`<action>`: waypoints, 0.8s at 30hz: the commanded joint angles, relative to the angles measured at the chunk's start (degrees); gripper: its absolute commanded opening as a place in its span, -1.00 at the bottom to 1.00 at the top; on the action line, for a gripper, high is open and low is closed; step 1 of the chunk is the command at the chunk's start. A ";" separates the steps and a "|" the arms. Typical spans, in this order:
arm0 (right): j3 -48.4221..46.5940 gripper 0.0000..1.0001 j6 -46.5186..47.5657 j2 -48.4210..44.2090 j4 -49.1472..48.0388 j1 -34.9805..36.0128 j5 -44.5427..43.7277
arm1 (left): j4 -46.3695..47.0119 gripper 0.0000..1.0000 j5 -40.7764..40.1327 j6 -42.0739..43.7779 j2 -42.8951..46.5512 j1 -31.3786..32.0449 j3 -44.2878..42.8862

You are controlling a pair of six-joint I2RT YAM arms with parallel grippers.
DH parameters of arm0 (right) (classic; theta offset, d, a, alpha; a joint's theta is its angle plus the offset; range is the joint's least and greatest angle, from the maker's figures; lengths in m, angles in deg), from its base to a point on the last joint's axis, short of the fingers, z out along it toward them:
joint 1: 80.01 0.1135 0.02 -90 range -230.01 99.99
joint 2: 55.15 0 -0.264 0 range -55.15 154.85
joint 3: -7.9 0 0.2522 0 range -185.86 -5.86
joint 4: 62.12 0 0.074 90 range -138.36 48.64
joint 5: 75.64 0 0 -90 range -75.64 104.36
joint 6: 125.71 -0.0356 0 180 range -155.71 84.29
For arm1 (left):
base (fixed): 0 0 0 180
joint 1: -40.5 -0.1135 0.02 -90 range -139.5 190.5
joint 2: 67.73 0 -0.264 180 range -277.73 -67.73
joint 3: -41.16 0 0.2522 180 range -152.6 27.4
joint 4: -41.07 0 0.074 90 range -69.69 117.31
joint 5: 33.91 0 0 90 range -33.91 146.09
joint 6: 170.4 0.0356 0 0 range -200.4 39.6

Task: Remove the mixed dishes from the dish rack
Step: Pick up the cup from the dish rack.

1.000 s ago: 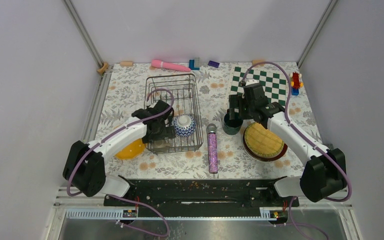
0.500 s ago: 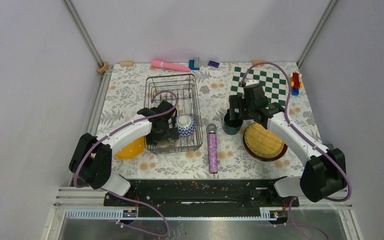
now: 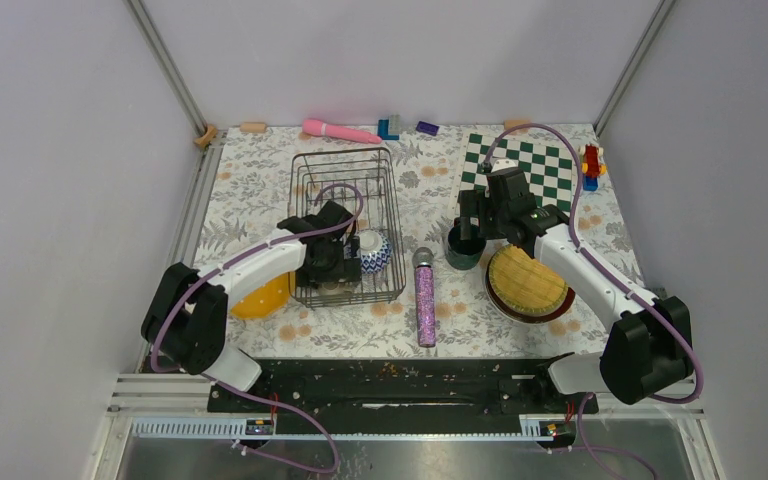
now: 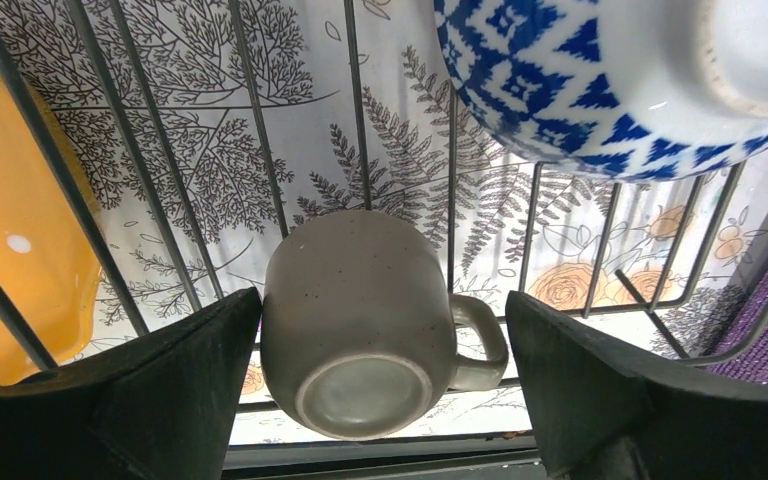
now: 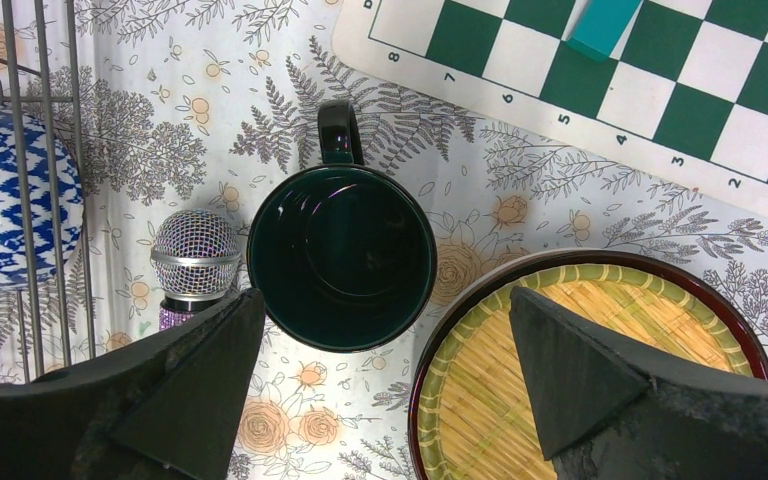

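Note:
The black wire dish rack (image 3: 345,172) holds a blue-and-white patterned bowl (image 3: 373,250) and a small greyish cup (image 4: 360,320) standing upside down, base up. My left gripper (image 3: 328,268) is inside the rack, open, its jaws on either side of the cup (image 4: 380,385). The left finger sits at the cup's wall; the right finger is apart from the handle. A yellow plate (image 3: 258,298) lies on the table left of the rack. My right gripper (image 3: 475,218) is open and empty above the upright dark teal mug (image 5: 342,258). Stacked plates with a dark red rim (image 3: 530,282) lie beside the mug.
A glittery purple microphone (image 3: 425,300) lies between the rack and the mug. The green-white chessboard (image 3: 538,168) is at the back right, with a small toy (image 3: 591,162) at its edge. A pink object (image 3: 340,130) and small blocks (image 3: 390,128) lie along the back wall.
My left gripper has moved right and toward the rack's front, coming down around the greyish cup. The right arm has not moved.

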 commanded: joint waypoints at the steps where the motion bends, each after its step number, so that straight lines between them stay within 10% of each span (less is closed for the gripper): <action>1: -0.07 0.99 0.42 -0.14 -1.21 -0.19 -1.86 | 0.99 0.91 1.74 2.41 1.99 0.82 1.35; 13: -0.42 0.99 0.28 0.69 -1.23 -0.20 -1.63 | 1.11 0.91 0.18 3.32 0.03 1.85 0.37; 24: -0.46 0.99 0.38 1.12 -1.23 -0.20 -2.16 | 2.62 0.38 1.52 4.50 -2.67 1.85 -1.21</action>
